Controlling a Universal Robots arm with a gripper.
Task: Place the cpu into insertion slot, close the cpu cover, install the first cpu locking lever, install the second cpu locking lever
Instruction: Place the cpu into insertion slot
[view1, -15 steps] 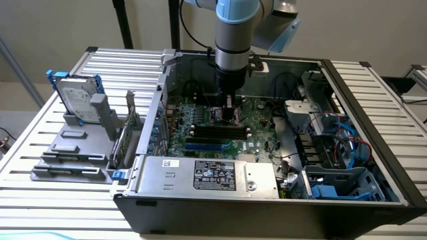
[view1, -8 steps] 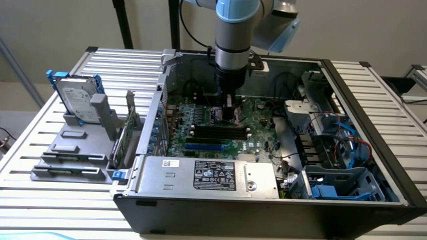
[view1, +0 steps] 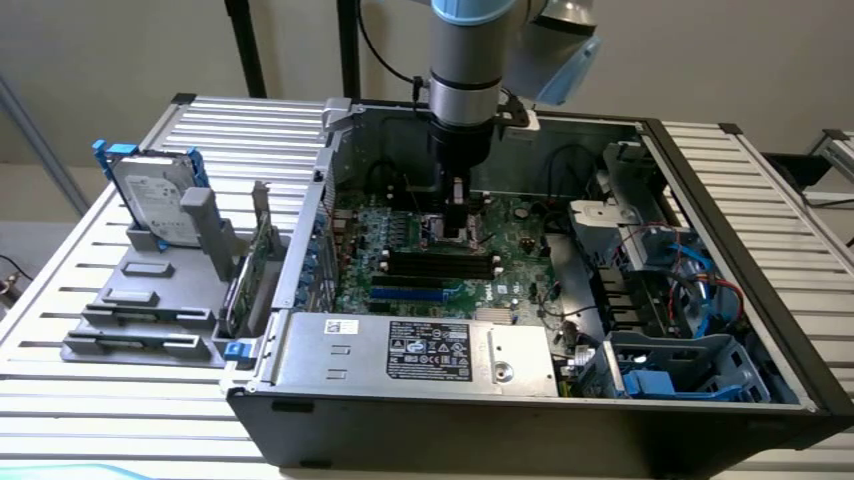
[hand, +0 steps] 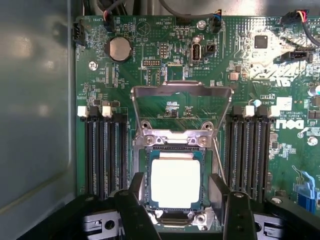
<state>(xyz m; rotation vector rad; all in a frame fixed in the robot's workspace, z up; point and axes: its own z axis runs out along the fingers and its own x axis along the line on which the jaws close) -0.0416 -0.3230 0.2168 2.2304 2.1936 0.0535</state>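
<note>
The cpu (hand: 175, 182) lies flat in the insertion slot (hand: 148, 165) on the green motherboard (hand: 280, 100), silvery face up. The cpu cover (hand: 181, 89), a thin metal frame, stands swung back beyond the socket and leaves the chip exposed. A thin locking lever (hand: 217, 156) runs along one side of the socket. My gripper (hand: 176, 199) hangs just over the chip, open. One dark finger (hand: 135, 200) stands on each side of it, and neither touches it. In the exterior view the gripper (view1: 458, 218) reaches down into the open computer case (view1: 534, 440) over the motherboard (view1: 501, 270).
Black memory slots (hand: 102, 155) flank the socket on both sides. In the case sit a silver power supply (view1: 414, 350), a blue drive cage (view1: 681, 375) and loose cables (view1: 667, 260). A hard drive (view1: 150, 190) on a grey stand sits on the slatted table at the exterior view's left.
</note>
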